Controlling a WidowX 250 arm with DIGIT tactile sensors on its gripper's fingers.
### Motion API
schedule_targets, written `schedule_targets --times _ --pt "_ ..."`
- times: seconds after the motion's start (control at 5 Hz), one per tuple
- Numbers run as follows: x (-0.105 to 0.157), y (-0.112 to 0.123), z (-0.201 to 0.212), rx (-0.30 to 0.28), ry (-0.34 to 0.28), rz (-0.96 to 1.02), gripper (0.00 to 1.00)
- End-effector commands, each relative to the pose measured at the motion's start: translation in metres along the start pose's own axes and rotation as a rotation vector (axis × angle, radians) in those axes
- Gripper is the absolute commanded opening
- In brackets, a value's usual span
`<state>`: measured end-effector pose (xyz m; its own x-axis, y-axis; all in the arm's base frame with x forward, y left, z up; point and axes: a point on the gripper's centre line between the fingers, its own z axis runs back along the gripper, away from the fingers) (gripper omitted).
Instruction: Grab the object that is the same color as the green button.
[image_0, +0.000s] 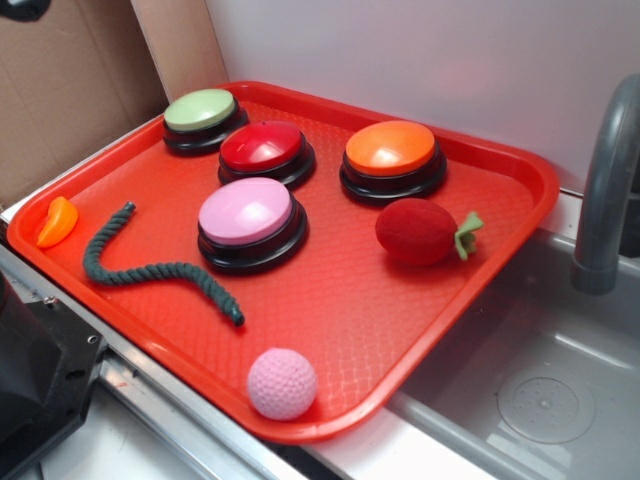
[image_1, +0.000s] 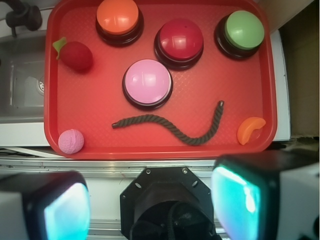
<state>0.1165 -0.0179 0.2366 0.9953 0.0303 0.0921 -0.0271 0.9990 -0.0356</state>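
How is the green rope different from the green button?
The green rope is long, thin and wavy, lying flat; the green button is round and domed on a black base. The green rope is dark green; the green button is pale green. The rope looks twisted, the button smooth. Both sit on the red tray.

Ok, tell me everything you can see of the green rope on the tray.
The green rope is a dark green twisted cord, fibrous like cotton, its strands plainly wound. It lies flat and loose on the red tray in a wavy S-curve, with nothing gripping it. One end points toward the orange wedge near the tray's edge; the other tapers to a bound tip toward the tray's middle. It bends around the front of the pink button, close to its black base, though I cannot tell if they touch. The tool is well off it.
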Motion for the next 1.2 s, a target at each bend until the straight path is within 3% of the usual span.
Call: schedule_targets --times 0.0,0.2,0.4,0.6,1.0 --pt "0.000 0.000 0.000 0.000 0.000 0.000 1.00" --pt "0.001 0.018 -0.007 -0.067 -0.051 0.134 1.00" --pt "-0.001 0.039 -0.020 -0.079 -0.102 0.287 1.00" --pt "-0.001 0.058 -0.038 -0.090 -0.112 0.426 1.00" --pt "-0.003 0.092 -0.081 0.001 -0.194 0.797 1.00"
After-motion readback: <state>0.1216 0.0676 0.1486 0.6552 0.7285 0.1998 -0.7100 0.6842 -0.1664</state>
